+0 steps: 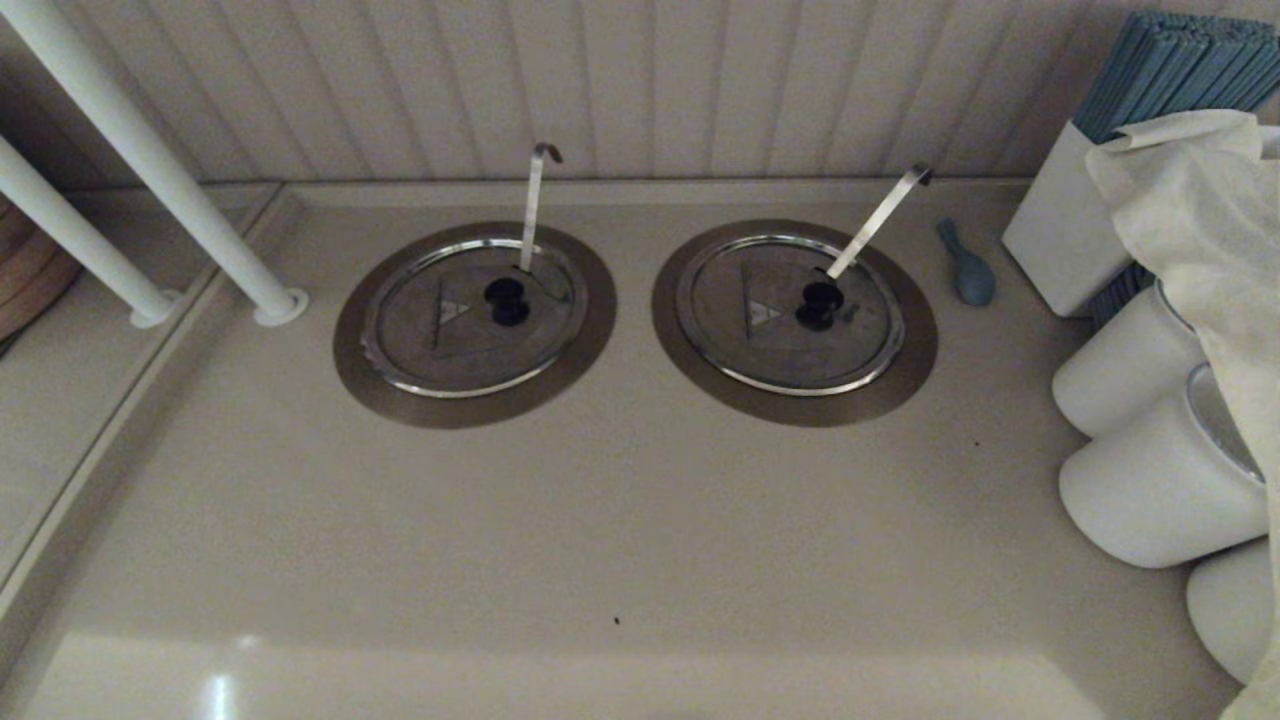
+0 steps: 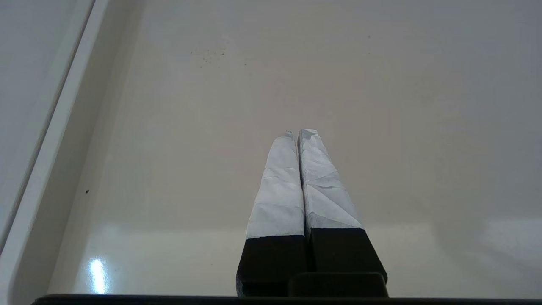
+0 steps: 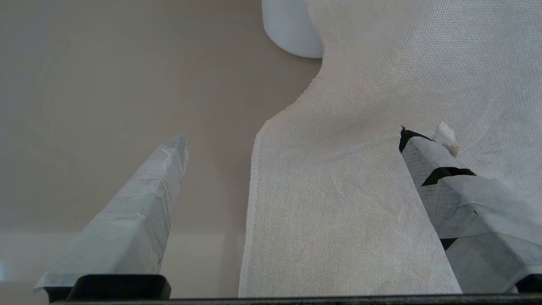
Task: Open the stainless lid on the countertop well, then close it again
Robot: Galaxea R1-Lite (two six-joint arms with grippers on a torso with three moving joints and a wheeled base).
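Note:
The stainless lid (image 1: 450, 330) lies flat and closed over the countertop well, whose bronze-grey collar (image 1: 360, 372) shows around it. The dark hole is hidden. The lid has a black centre knob (image 1: 507, 300), and a near-upright hooked ladle handle (image 1: 533, 205) pokes up through it. Neither gripper appears in the head view. In the left wrist view my left gripper (image 2: 298, 133) is shut on nothing, over bare counter. In the right wrist view my right gripper (image 3: 295, 140) stands open, with white cloth (image 3: 360, 190) beyond its fingers.
The twin lid (image 1: 770, 335), with a slanted ladle handle (image 1: 880, 220), sits to the right. A small blue object (image 1: 968, 265), a white box of blue sticks (image 1: 1055, 235), white cylinders (image 1: 1150, 490) and draped cloth (image 1: 1200, 200) crowd the right side. Two white poles (image 1: 150, 160) stand at the left.

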